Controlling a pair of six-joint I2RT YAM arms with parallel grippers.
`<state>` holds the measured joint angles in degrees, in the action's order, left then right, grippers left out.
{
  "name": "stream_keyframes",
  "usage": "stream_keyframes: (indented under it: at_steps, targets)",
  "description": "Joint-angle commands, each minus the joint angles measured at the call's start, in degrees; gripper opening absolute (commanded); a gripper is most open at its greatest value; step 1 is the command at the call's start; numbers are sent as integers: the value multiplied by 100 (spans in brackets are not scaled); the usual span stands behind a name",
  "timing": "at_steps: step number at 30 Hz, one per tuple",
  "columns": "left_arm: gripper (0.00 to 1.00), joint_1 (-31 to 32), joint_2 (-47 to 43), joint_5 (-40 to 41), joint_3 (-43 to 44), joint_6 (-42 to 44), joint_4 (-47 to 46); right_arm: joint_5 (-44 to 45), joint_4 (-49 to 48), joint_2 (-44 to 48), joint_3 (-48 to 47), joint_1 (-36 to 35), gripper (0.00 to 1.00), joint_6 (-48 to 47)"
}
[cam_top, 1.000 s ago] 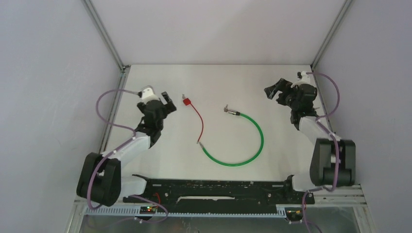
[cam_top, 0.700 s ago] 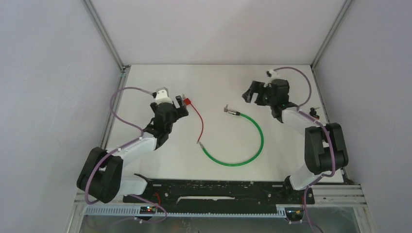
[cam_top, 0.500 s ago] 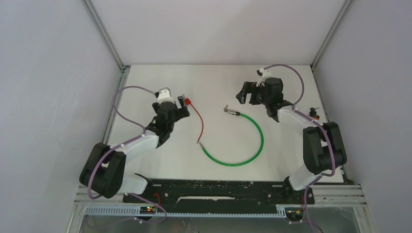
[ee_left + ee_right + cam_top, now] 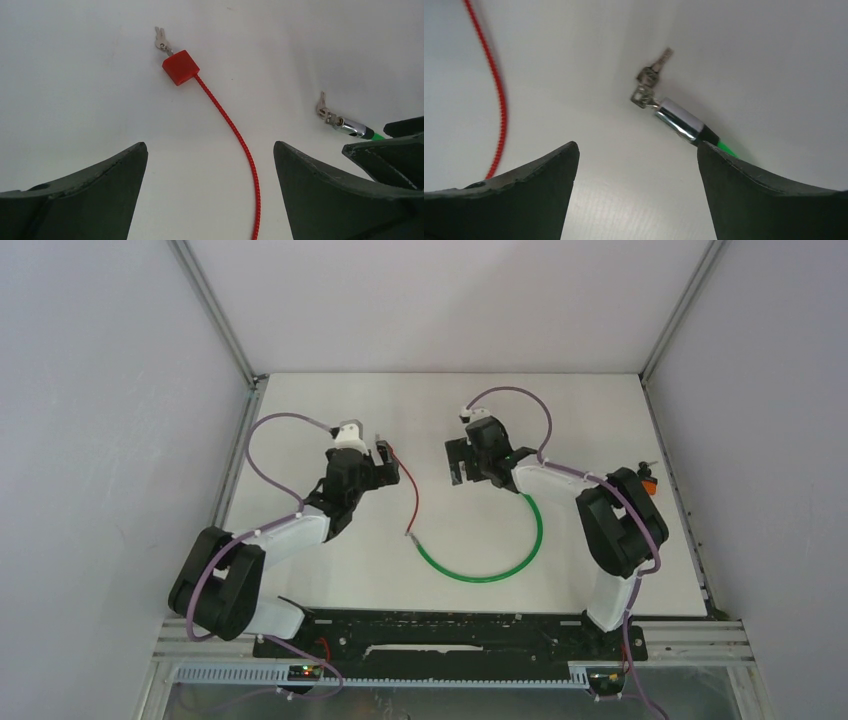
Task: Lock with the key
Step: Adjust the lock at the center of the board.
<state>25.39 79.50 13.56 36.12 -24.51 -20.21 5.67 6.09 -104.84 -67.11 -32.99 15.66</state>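
Observation:
A red cable lock lies on the white table: its red block body (image 4: 180,67) has a small key (image 4: 161,40) at its far end, and its red cable (image 4: 235,132) runs back between my left gripper's fingers. My left gripper (image 4: 210,146) is open and empty, just short of the block; in the top view it (image 4: 385,455) covers the block. A green cable lock (image 4: 535,530) has a chrome head (image 4: 681,120) with keys (image 4: 651,75). My right gripper (image 4: 636,145) is open and empty, low over the table just short of that head, which it (image 4: 458,462) hides in the top view.
Grey walls close in the table on the left, back and right. A small orange object (image 4: 647,480) sits at the right edge. A black rail (image 4: 450,625) runs along the near edge. The right gripper's fingers (image 4: 395,150) show at the right of the left wrist view.
The right gripper has swung left from the right edge to over the green lock's head. The left gripper has moved right to the red lock's block. Both locks lie as before.

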Motion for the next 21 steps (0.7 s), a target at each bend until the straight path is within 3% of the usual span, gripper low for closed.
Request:
stream_keyframes:
  at_steps: [1,11,21]
  targets:
    - [100,37,65,-203,347,157,-168,1203,404,-38,-259,149,91,-32]
    - [100,28,123,-182,395,201,-112,-292,505,-572,-311,1048,84,476]
    - [100,28,169,-317,414,190,-145,-359,515,-236,30,1088,82,544]
